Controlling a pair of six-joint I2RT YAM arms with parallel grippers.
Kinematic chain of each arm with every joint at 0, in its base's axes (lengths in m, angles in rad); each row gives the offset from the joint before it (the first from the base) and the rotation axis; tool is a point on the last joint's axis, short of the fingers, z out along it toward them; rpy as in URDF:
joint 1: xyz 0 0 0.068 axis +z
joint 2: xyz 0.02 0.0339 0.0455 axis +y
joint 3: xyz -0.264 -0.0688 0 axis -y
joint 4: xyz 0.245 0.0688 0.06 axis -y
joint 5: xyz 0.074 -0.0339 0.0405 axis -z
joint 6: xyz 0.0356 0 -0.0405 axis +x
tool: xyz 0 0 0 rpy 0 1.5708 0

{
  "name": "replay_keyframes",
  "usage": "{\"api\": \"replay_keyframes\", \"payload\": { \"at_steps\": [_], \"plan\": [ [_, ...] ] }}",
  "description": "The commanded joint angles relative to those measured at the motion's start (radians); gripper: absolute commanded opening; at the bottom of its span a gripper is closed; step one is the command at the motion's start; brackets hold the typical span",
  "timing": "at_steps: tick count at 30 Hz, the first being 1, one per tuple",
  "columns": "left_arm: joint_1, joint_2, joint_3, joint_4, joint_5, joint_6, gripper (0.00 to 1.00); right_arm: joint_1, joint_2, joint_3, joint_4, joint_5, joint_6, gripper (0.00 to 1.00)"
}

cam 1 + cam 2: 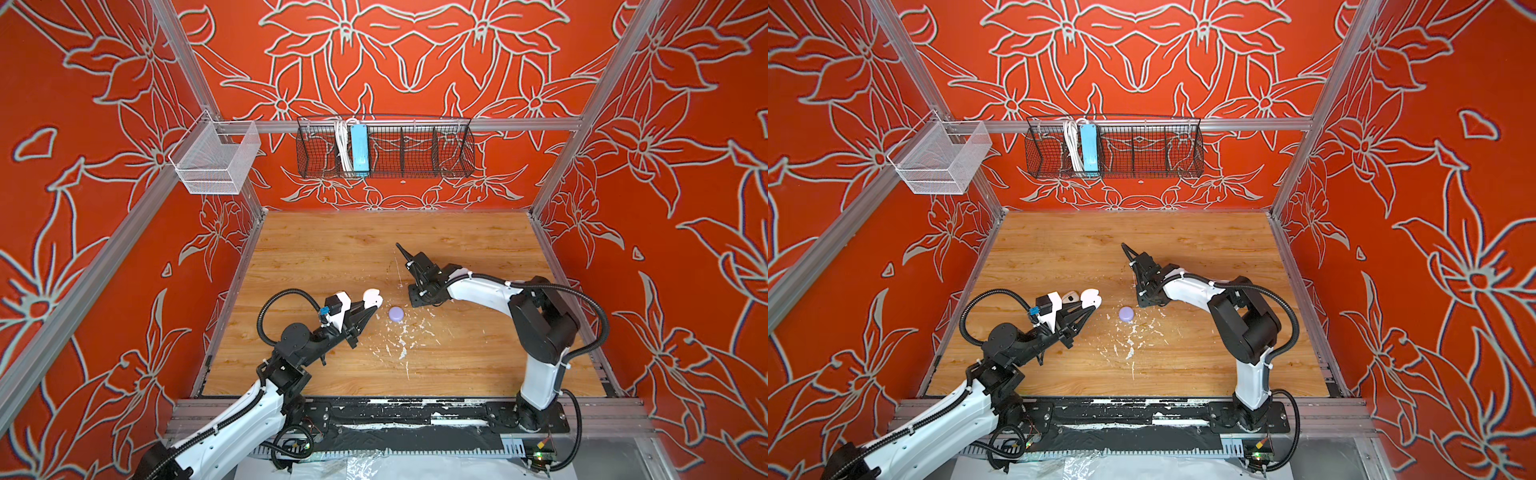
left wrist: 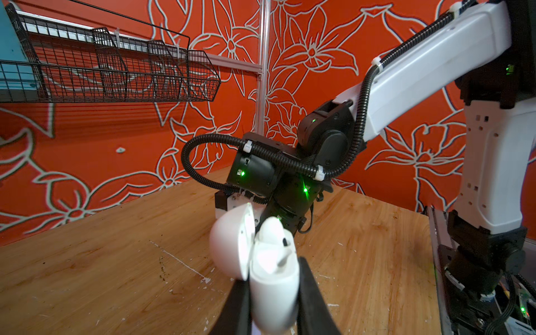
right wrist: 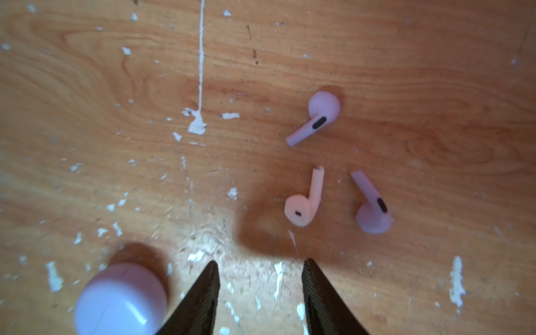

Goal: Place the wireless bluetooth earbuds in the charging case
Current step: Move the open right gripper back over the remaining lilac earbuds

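Left tool clamps one case; right tool, parted, over three earbuds, perhaps lavender.

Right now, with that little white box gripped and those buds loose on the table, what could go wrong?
The cream earbud and a lavender earbud lie close together, so the open right tool might knock one while pinching the other. The left tool grips the open white case with a white bud inside; a push could shift it. The lavender case is shut, so lavender buds have no place yet.
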Motion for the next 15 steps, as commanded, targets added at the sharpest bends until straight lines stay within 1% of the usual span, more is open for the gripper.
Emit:
{"api": "replay_keyframes", "payload": {
  "at_steps": [1, 9, 12, 15],
  "plan": [
    [-0.006, -0.012, 0.031, 0.011, 0.014, 0.017, 0.0, -0.011, 0.043, 0.041, -0.05, 0.06, -0.006, 0.49],
    [-0.005, -0.021, 0.031, 0.006, 0.015, 0.018, 0.0, -0.05, 0.102, 0.064, -0.02, 0.02, 0.003, 0.48],
    [-0.005, -0.023, 0.032, 0.011, 0.016, 0.015, 0.0, -0.053, 0.113, 0.07, -0.016, 0.005, -0.002, 0.45],
    [-0.005, -0.026, 0.035, 0.003, 0.02, 0.017, 0.0, -0.053, 0.116, 0.067, -0.019, 0.021, -0.006, 0.43]
  ]
}}
